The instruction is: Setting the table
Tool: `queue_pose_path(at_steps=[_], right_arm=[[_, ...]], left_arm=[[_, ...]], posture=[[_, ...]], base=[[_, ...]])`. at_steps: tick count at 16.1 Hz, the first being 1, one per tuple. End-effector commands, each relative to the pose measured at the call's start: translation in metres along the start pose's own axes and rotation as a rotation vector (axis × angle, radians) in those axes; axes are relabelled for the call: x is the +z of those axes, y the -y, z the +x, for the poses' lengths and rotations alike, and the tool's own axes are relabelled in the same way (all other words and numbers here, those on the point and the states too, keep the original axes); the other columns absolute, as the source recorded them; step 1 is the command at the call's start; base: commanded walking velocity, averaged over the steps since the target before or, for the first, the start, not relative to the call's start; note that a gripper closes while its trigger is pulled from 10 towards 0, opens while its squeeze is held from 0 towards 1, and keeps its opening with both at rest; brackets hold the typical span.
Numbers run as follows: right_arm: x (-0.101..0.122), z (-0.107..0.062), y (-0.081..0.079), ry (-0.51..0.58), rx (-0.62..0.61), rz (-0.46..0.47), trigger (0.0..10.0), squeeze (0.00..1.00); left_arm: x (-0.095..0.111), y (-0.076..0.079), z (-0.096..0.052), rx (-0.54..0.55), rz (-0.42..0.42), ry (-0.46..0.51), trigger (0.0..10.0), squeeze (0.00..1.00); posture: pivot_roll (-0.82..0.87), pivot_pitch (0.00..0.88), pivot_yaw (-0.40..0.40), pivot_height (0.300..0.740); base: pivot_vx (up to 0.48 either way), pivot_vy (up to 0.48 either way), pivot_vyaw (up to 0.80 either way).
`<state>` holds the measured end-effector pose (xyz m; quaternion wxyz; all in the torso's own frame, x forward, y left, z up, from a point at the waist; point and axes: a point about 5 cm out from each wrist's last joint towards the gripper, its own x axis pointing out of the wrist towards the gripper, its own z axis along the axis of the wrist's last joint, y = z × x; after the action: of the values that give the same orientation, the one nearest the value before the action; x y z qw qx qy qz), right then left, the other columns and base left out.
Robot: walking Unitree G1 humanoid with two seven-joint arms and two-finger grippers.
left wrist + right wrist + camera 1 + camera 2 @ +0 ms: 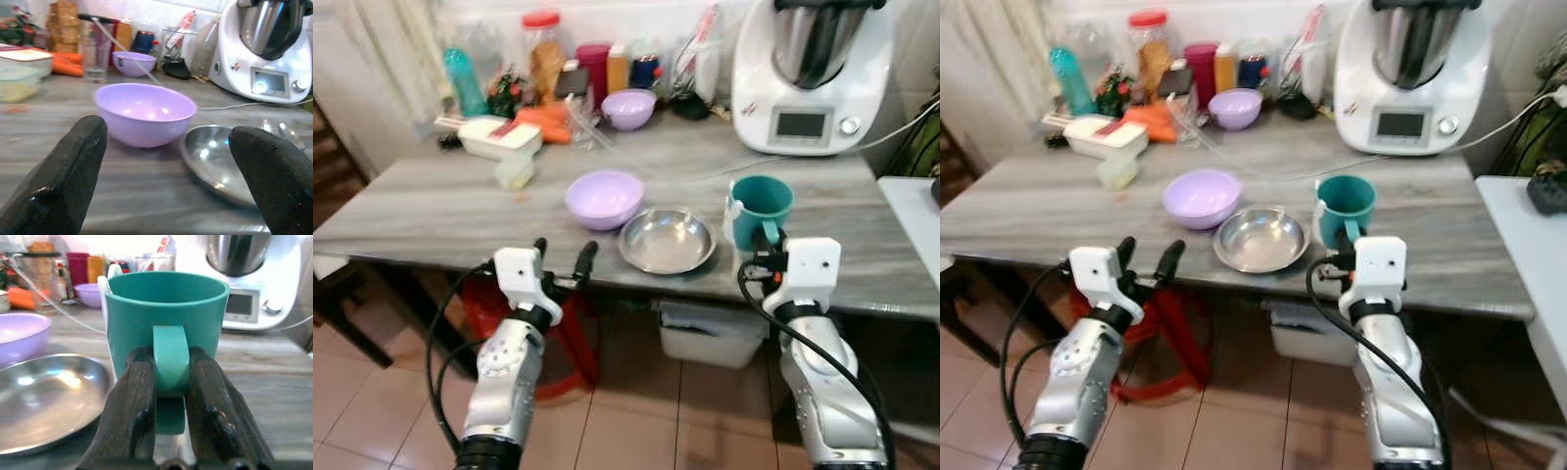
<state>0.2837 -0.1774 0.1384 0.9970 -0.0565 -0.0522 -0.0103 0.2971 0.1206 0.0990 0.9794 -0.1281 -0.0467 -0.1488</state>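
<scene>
A teal mug [760,206] is held up above the grey table [431,211] near its front edge, handle toward me. My right gripper [171,396] is shut on the mug's handle, one black finger on each side. Left of the mug lies a shallow steel plate [667,240], and left of that a lilac bowl [604,198]. My left gripper [562,259] is open at the table's front edge, just short of the bowl, its fingers [58,176] spread wide with nothing between them.
A white kitchen machine [813,78] stands at the back right. Jars, bottles, a second lilac bowl [628,109], carrots and a white container [499,137] crowd the back left. A white bin [710,333] and a red stool [573,338] sit under the table.
</scene>
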Motion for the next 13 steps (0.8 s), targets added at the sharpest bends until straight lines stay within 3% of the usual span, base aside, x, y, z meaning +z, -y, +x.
queue_pose_path(at_steps=[1, 8, 13], right_arm=[[0.012, 0.003, 0.001, 0.053, -0.019, -0.018, 10.0, 0.00], [0.017, 0.008, 0.003, 0.074, -0.037, -0.033, 10.0, 0.00], [0.017, 0.009, 0.006, 0.071, -0.046, -0.041, 10.0, 0.00]], left_arm=[[0.005, 0.000, 0.002, -0.009, 0.016, 0.010, 10.0, 0.00], [0.005, -0.003, -0.002, -0.007, 0.024, 0.003, 10.0, 0.00], [-0.001, -0.005, -0.019, -0.020, 0.025, -0.028, 10.0, 0.00]], posture=[[-0.09, 0.000, 0.077, 0.740], [-0.08, 0.000, 0.071, 0.740], [-0.08, 0.000, 0.071, 0.740]], base=[[0.375, 0.000, 0.00], [0.372, 0.000, 0.00], [0.000, 0.000, 0.00]])
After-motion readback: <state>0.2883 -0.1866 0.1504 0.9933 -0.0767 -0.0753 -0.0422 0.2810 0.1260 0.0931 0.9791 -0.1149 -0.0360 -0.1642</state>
